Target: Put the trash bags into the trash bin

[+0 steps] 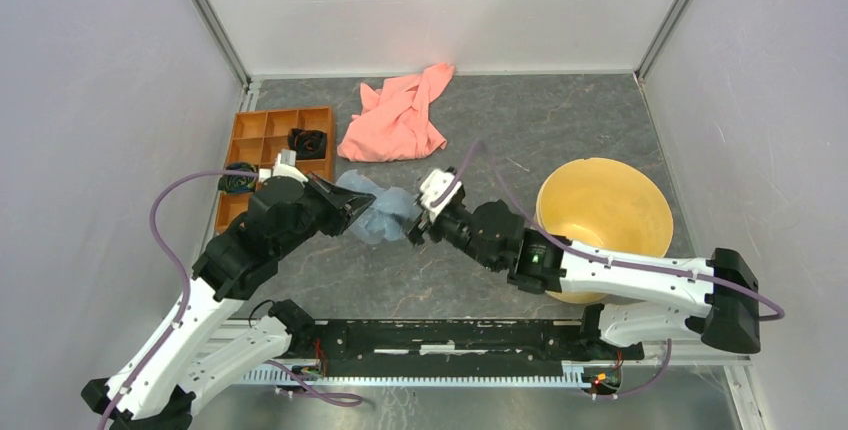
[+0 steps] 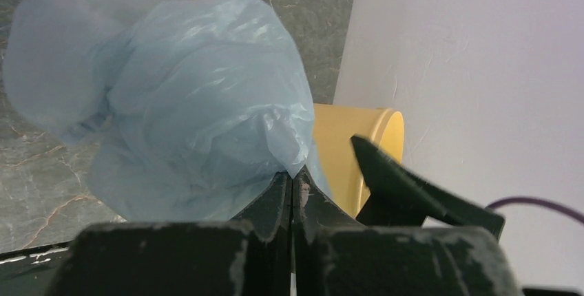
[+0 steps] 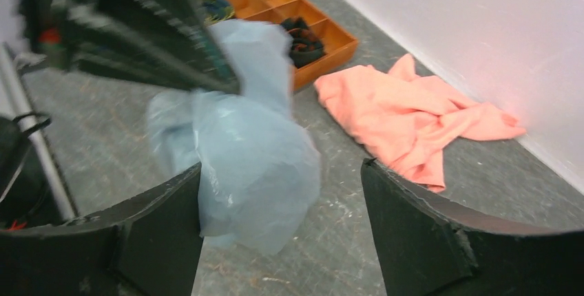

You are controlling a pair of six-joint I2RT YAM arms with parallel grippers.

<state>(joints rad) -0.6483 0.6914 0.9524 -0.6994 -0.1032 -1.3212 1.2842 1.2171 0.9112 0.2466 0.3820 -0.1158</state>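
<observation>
Grey marbled counter [image 1: 560, 120], walled in white, carries everything. A thin, translucent bluish-grey plastic film trash bag [image 1: 378, 212] is held crumpled near its centre. The left claw [image 2: 292, 184] is closed on a gathered edge of the film. The right claw [image 3: 281, 172] gapes wide, one finger either side of the bag, gripping nothing. A round pale yellow plastic trash bin [image 1: 600, 205] stands at 3 o'clock of the bag, and a salmon-pink cloth [image 1: 398, 118] lies at 12 o'clock. The film looks featherlight, limp and slippery, so bunched folds should give the surest hold.

You're looking at a grey marbled tabletop [image 1: 570, 120] boxed in by plain white walls [image 1: 440, 0] on three sides, evenly lit.
</observation>
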